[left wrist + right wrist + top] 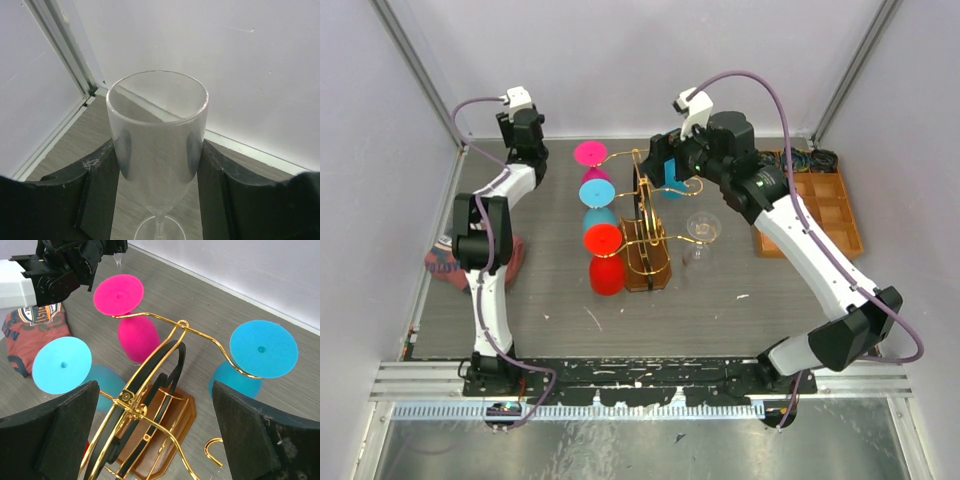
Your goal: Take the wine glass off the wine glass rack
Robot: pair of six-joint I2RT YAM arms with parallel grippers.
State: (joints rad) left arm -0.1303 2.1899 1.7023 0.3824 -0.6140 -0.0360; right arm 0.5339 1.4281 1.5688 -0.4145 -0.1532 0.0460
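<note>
my left claw [159,152] gripped a clear wine glass [157,120] by its bowl, away from the gold wire rack [130,398]. my right claw [155,395] hung wide open above the rack. next, i thought, it should grab the hanging blue wine glass [263,349].

Clear glass [157,140]: its foot is cut off by the lower edge of the left wrist view. Wine glass rack [127,399]: its base is cropped in the right wrist view, and the bowl of the light-blue glass [105,382] behind it is blurred.

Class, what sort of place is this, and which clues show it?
Probably a robotics test cell: plain white walls box in the table, the left arm and right arm are bolted to a metal rail, and the wine glass rack looks staged.
</note>
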